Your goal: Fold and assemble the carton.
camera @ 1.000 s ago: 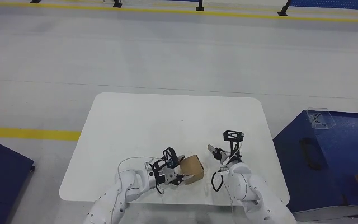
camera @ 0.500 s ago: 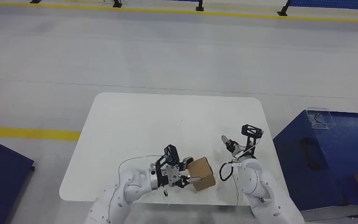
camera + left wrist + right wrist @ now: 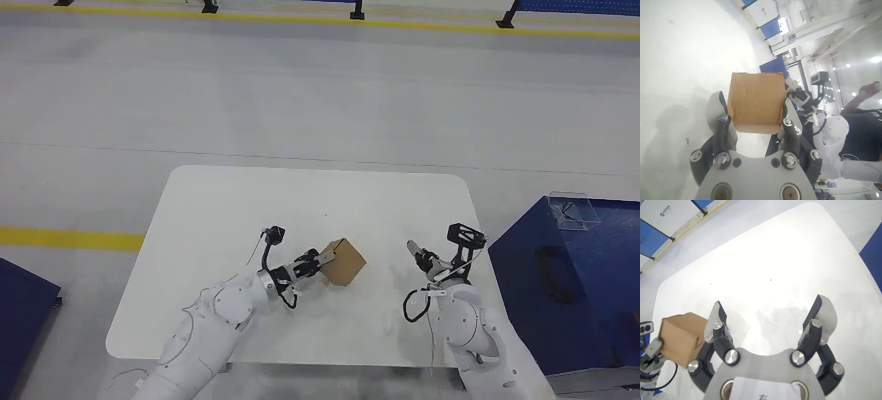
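Carton (image 3: 343, 262) moved toward table (image 3: 200, 200) centre, clamped in left fingers (image 3: 715, 108); right fingers (image 3: 821, 311) wide apart, empty.

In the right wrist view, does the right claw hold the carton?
No, the right claw stands open and empty above the table, while the left claw grips the carton.

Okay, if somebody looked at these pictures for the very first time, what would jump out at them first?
The brown carton stands out most, clamped between the fingers of the left gripper near the middle of the white table. Next comes the right gripper, wide open and empty over the table's right side, apart from the carton.
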Controlling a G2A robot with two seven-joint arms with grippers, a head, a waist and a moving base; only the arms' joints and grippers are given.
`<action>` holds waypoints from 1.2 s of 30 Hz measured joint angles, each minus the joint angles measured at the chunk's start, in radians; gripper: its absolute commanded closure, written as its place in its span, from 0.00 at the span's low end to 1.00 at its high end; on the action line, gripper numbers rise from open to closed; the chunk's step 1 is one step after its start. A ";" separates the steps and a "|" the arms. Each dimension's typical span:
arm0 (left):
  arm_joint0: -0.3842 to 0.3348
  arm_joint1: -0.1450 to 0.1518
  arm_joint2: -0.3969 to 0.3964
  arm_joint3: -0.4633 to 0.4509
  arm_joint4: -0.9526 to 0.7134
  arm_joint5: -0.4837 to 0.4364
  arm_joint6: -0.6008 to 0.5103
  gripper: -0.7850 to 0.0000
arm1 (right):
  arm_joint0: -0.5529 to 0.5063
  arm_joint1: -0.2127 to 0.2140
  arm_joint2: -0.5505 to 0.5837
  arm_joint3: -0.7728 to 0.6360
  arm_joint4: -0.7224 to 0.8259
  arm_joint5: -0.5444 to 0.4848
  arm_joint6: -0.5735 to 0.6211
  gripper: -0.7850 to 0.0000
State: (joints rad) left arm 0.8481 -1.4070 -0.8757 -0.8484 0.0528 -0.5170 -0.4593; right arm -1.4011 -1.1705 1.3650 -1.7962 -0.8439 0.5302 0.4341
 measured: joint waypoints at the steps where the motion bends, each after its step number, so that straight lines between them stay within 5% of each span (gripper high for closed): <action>1: -0.012 -0.006 0.010 0.019 -0.001 0.020 -0.008 0.00 | 0.003 -0.001 -0.003 0.003 -0.002 0.000 0.004 0.00; 7: -0.042 -0.018 0.017 0.054 0.017 0.033 0.012 0.00 | 0.019 -0.006 -0.010 0.019 -0.005 -0.001 0.017 0.00; 14: 0.008 0.027 -0.071 -0.060 0.163 0.017 0.130 0.00 | 0.031 -0.013 -0.025 0.035 -0.005 -0.010 0.029 0.00; 15: 0.027 0.036 -0.086 -0.099 0.199 0.009 0.157 0.15 | 0.033 -0.014 -0.028 0.038 -0.005 -0.012 0.032 0.00; 16: 0.058 0.048 -0.104 -0.161 0.250 -0.010 0.190 0.81 | 0.036 -0.015 -0.034 0.042 -0.006 -0.015 0.037 0.00; 17: 0.084 0.056 -0.117 -0.212 0.287 -0.032 0.215 1.00 | 0.039 -0.016 -0.038 0.045 -0.009 -0.017 0.041 0.00; 20: 0.164 0.079 -0.157 -0.375 0.464 -0.105 0.315 1.00 | 0.047 -0.020 -0.058 0.050 -0.026 -0.014 0.044 0.00; 24: 0.242 0.093 -0.157 -0.525 0.775 -0.062 0.455 1.00 | 0.051 -0.025 -0.076 0.046 -0.033 -0.007 0.046 0.00; 31: 0.181 0.073 -0.075 -0.456 1.050 0.121 0.453 1.00 | 0.054 -0.030 -0.096 0.051 -0.044 -0.002 0.059 0.00; 36: 0.178 0.072 -0.071 -0.450 1.057 0.129 0.453 1.00 | 0.054 -0.030 -0.096 0.051 -0.043 -0.002 0.059 0.00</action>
State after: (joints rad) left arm 1.0263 -1.3354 -0.9462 -1.2987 1.1098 -0.3884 -0.0061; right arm -1.3474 -1.2006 1.2693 -1.7451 -0.8873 0.5285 0.4927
